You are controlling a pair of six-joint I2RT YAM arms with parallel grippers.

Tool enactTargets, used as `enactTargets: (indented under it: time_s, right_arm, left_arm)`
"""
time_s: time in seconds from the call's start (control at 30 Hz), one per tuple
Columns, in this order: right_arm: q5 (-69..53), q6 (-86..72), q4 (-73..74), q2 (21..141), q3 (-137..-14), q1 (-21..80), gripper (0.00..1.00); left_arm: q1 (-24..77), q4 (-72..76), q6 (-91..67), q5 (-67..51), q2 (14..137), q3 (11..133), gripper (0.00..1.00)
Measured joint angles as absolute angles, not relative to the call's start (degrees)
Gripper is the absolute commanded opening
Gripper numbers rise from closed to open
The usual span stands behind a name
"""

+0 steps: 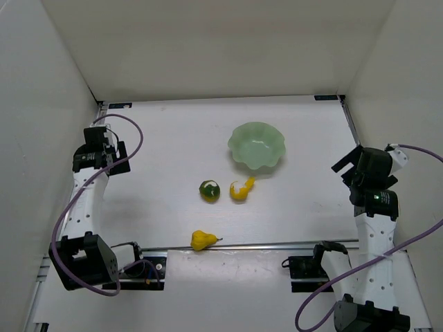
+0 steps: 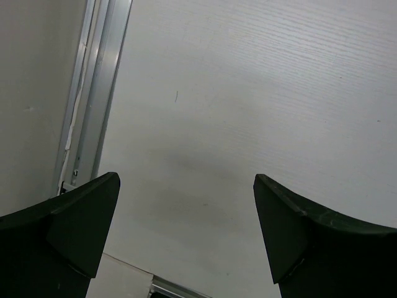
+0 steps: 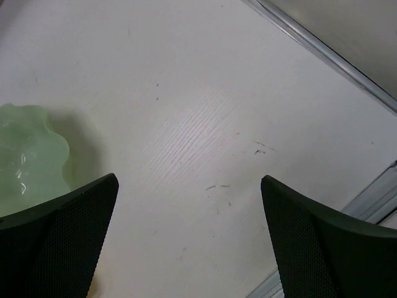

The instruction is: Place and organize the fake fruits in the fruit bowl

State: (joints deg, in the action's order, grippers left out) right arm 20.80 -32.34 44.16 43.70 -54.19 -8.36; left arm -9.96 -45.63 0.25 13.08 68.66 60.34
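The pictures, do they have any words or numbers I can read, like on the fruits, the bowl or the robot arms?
None can be read.
The green bowl, the pear, the curved yellow piece and the round green fruit carry no print.
The arms show no print that can be made out.

Top external view: fixed, high and behind the arm bases, looking down over the whole white table (image 1: 180,138); both arms, the fruit bowl (image 1: 257,145) and all loose fruit fall inside it, at a distance.

Left wrist view: mounted just behind the left gripper (image 2: 186,236), looking past its two dark spread fingers (image 2: 68,230), close to bare tabletop, with an aluminium rail (image 2: 96,93) beyond the left finger.

Right wrist view: mounted just behind the right gripper (image 3: 189,239), facing down at close range between its spread fingers (image 3: 322,248).

Shared ground: the bowl's edge, beyond this gripper's left finger, also appears in the top view; the two wrist views share nothing.
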Motion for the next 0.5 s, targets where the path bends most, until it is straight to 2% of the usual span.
enactTargets:
  time_s: [0.17,0.23,0.4,0.5]
  right_arm:
    - [12.78,-26.74,42.94,46.81,-54.33,-7.88,1.0]
    - [9.65,-22.83,42.72,50.39,-55.35,-3.4,1.0]
    - [12.32,-14.06,40.99,63.66,-62.33,25.82,1.0]
    - [12.86,-9.04,39.46,73.54,-68.4,38.68,1.0]
  left_arm:
    - [-10.0,-44.93,1.65,12.27,67.42,60.31,1.0]
    - [-9.85,-44.71,2.94,11.0,66.92,60.01,1.0]
    - [-7.27,-44.73,5.23,9.41,66.17,58.35,1.0]
    - [-5.65,-44.93,6.15,8.67,66.15,57.71,1.0]
